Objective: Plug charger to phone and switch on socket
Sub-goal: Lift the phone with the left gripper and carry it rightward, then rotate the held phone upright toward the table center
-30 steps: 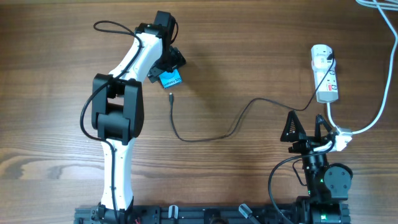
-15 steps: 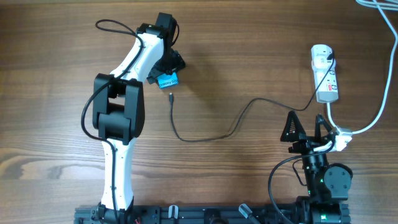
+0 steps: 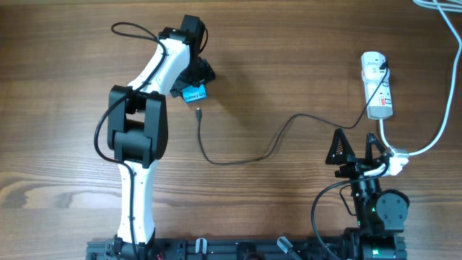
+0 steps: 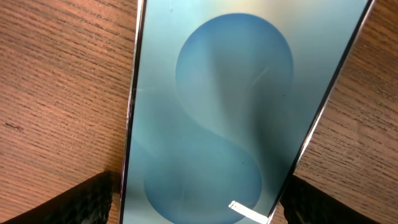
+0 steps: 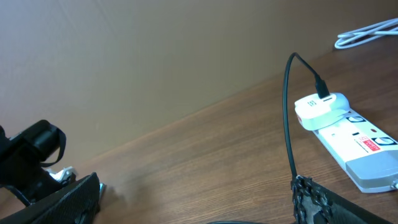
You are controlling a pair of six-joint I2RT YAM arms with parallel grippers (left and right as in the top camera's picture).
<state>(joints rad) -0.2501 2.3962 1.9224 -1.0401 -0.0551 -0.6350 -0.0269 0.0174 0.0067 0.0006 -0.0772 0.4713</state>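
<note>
The phone (image 3: 193, 93), teal screen up with small "Galaxy" text, lies at the back left of the table. My left gripper (image 3: 196, 78) is over its far end. In the left wrist view the phone (image 4: 236, 93) fills the frame, and the left gripper (image 4: 196, 199) has a black finger beside each long edge. The charger's connector tip (image 3: 197, 112) lies just in front of the phone. Its thin black cable (image 3: 268, 153) runs right to a white plug (image 3: 383, 68) in the white socket strip (image 3: 378, 97). My right gripper (image 3: 354, 148) is open and empty, near the front right.
The right wrist view shows the socket strip (image 5: 348, 134), the charger plug (image 5: 320, 87) and the open right gripper (image 5: 196, 199). A thick white lead (image 3: 440, 123) loops from the strip past the right gripper to the back right edge.
The phone has shifted slightly left and turned a little under my left gripper, which now covers more of it. The right arm and the cable have not moved.
</note>
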